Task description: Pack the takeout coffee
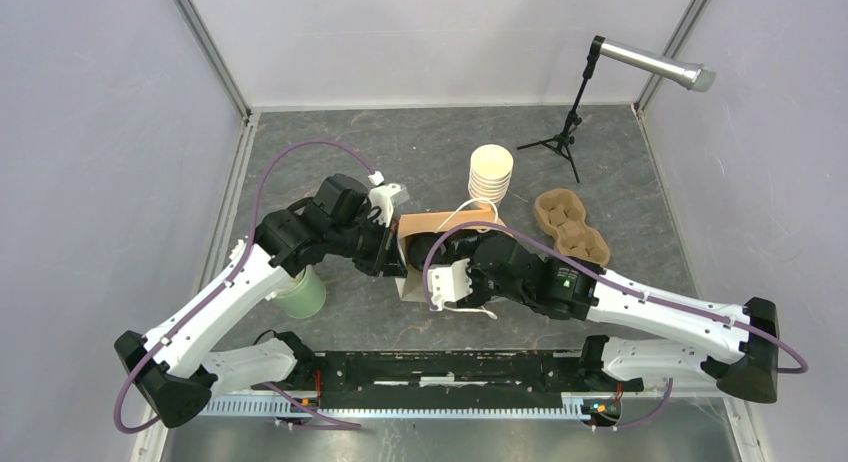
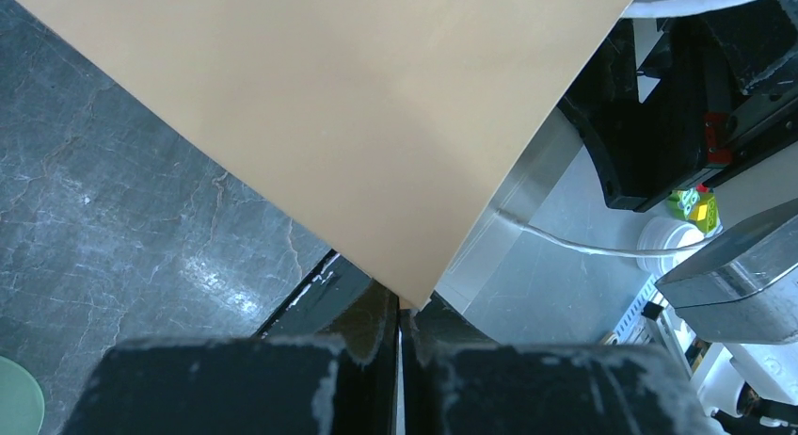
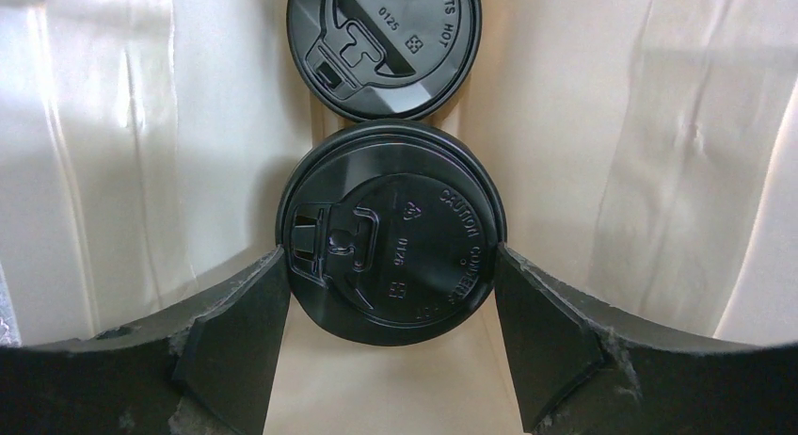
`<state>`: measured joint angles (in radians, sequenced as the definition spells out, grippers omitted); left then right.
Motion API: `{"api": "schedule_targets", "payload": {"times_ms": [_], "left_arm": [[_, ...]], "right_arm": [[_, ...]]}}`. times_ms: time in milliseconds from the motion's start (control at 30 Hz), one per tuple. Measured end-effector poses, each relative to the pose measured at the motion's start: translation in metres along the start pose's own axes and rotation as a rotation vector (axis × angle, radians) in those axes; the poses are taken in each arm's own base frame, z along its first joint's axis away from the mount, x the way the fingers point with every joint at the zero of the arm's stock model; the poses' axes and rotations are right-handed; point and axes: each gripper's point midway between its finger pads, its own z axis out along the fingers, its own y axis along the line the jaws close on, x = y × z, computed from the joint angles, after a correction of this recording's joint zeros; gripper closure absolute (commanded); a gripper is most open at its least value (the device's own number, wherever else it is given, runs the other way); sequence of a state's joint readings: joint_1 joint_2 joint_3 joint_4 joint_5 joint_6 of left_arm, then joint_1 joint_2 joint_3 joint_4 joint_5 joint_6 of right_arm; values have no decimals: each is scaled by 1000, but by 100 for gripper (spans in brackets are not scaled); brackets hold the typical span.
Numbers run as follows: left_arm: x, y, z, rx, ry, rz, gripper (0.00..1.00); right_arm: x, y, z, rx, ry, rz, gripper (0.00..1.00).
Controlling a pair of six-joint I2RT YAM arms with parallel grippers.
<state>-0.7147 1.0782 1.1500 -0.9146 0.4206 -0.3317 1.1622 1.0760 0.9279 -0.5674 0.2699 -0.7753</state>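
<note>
Two lidded coffees sit inside the paper bag (image 3: 659, 124), the right claw around the nearer one.
The right gripper (image 3: 388, 265) reaches into the bag, its fingers (image 3: 235, 331) pressed against both sides of the near coffee cup (image 3: 391, 233), grasping it; the far coffee cup (image 3: 384, 44) stands just behind, almost touching. The left gripper (image 2: 400, 331) is clenched on the bag's corner edge. On the table (image 1: 350, 152) beyond the bag stand a stack of lidless cups (image 1: 490, 174) and a cardboard carrier (image 1: 570, 225).

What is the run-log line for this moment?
left jaws: shut on paper bag edge | right jaws: inside bag, closed on near lidded cup | far lidded cup: in bag
</note>
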Motion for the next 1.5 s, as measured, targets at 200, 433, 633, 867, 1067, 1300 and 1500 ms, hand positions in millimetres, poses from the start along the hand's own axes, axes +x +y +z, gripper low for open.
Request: {"api": "schedule_targets", "payload": {"times_ms": [200,433,633,867,1067,1300,1500], "left_arm": [[0,0,0,0,0,0,98],[-1,0,0,1,-3,1,98],[-1,0,0,2,-5,2,98],[-1,0,1,2,-1,1,98],[-1,1,2,0,3,-1,98],[-1,0,2,0,3,-1,98],[-1,0,3,2,6,-2,98]], "right_arm": [[-3,-5,3,27,-17,12,20],[1,-3,5,50,-28,-2,19],[9,-5,3,58,-17,-1,20],[10,-3,3,50,-13,-10,19],[12,0,5,38,-8,-40,19],[11,4,9,10,-9,-70,20],[11,5,9,5,-13,-65,20]]}}
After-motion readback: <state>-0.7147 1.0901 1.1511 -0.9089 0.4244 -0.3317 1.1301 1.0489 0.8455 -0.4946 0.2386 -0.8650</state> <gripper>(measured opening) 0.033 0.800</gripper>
